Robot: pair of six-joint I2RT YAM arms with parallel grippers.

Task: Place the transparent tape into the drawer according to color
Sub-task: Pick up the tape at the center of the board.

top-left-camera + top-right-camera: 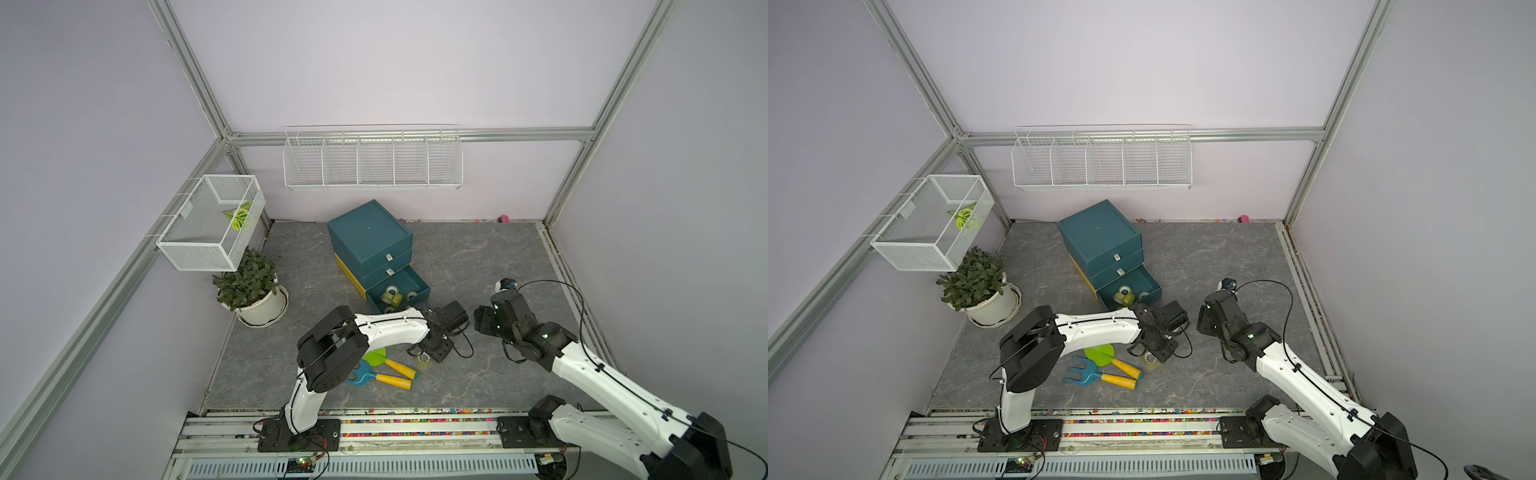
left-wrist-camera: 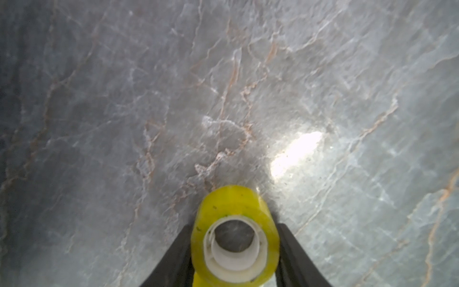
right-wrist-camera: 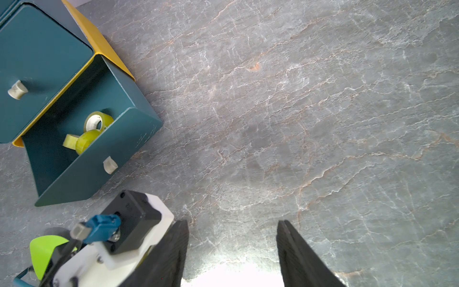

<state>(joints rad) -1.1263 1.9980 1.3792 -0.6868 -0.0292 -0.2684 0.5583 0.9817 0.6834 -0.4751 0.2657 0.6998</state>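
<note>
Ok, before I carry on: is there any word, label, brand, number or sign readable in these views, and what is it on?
No text can be read in any view.
tape roll between the fingers of the left gripper: plain yellow film and white core, no print.
drawer unit: plain fronts, no labels.
mesh basket: a small tag on its side, too small to tell whether it bears text.

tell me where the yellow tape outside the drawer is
In a top view the yellow tape roll lies on the table between the left gripper's jaws, just right of the green toy shovel, in front of the open drawer.
</note>
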